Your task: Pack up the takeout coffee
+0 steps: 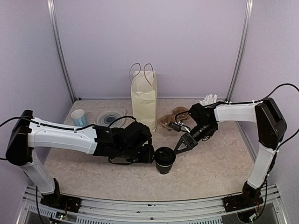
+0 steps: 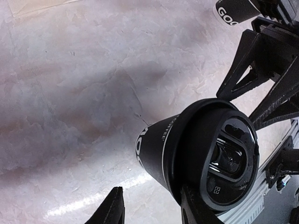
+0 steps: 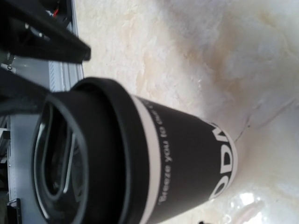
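One takeout coffee cup [image 1: 164,160], black with white lettering and a black lid [image 2: 219,154], stands on the table between both arms. My left gripper [image 1: 151,154] is at its left side, open. One finger [image 2: 195,210] is against the lid's rim, and the other finger [image 2: 112,207] is clear over bare table. My right gripper [image 1: 178,148] is open at the cup's right, its fingers [image 2: 247,63] apart with tips at the lid's far edge. The cup [image 3: 187,158] fills the right wrist view, where my own fingers do not show.
A cream paper bag [image 1: 144,99] with handles stands upright at the back middle. A translucent blue cup [image 1: 79,117] and a plate [image 1: 110,117] sit back left. A brown cardboard piece [image 1: 171,119] and white straws [image 1: 208,99] lie back right.
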Robot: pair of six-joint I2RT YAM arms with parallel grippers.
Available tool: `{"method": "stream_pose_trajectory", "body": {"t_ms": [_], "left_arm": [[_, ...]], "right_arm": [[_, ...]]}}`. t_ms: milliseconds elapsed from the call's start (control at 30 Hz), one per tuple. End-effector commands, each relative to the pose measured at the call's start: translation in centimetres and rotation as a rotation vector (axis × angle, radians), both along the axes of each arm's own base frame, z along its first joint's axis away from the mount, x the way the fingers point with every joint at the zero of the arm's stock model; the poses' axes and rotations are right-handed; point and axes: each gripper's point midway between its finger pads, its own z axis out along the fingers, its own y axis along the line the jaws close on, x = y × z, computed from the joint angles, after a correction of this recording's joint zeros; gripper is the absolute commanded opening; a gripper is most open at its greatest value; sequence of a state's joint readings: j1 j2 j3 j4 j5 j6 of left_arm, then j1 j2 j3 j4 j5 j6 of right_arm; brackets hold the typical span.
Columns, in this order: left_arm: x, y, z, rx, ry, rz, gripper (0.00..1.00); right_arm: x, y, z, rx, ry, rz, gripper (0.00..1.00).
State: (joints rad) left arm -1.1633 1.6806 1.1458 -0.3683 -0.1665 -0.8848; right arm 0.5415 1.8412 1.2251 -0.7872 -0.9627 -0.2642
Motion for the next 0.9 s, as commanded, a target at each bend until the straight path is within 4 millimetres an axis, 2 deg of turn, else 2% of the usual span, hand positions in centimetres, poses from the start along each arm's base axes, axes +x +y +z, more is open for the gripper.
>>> {"method": "stream_pose_trajectory", "body": {"t_ms": [0,133,333,633,733,867], "left_arm": [[-0.5,4.4,-4.1,0.276,-0.015,-0.020,0.41],[0.4,3.3,-1.2,0.257,-0.091,-0.022,0.41],[0.8,1.4,2.4,0.151,-0.167,-0.046,0.46],[1.0,1.8,6.6,0.034,-0.248,-0.024,0.52],[0.5,2.4,5.7,-0.019,-0.170,0.014,0.55],[-2.1,2.3,4.2,-0.160,-0.053,0.010,0.57]], "right_arm": [[-1.9,-1.1,-2.7,-0.116,-0.050,0.052,0.43],[-2.2,-0.8,-1.0,-0.058,-0.071,0.058,0.45],[-2.2,-0.6,0.3,-0.011,-0.088,0.067,0.47],[-1.3,-1.2,2.2,-0.003,-0.239,0.123,0.48],[-0.3,-1.2,3.4,0.005,-0.351,0.150,0.49],[1.1,-0.7,4.7,0.023,-0.429,0.151,0.49]]}}
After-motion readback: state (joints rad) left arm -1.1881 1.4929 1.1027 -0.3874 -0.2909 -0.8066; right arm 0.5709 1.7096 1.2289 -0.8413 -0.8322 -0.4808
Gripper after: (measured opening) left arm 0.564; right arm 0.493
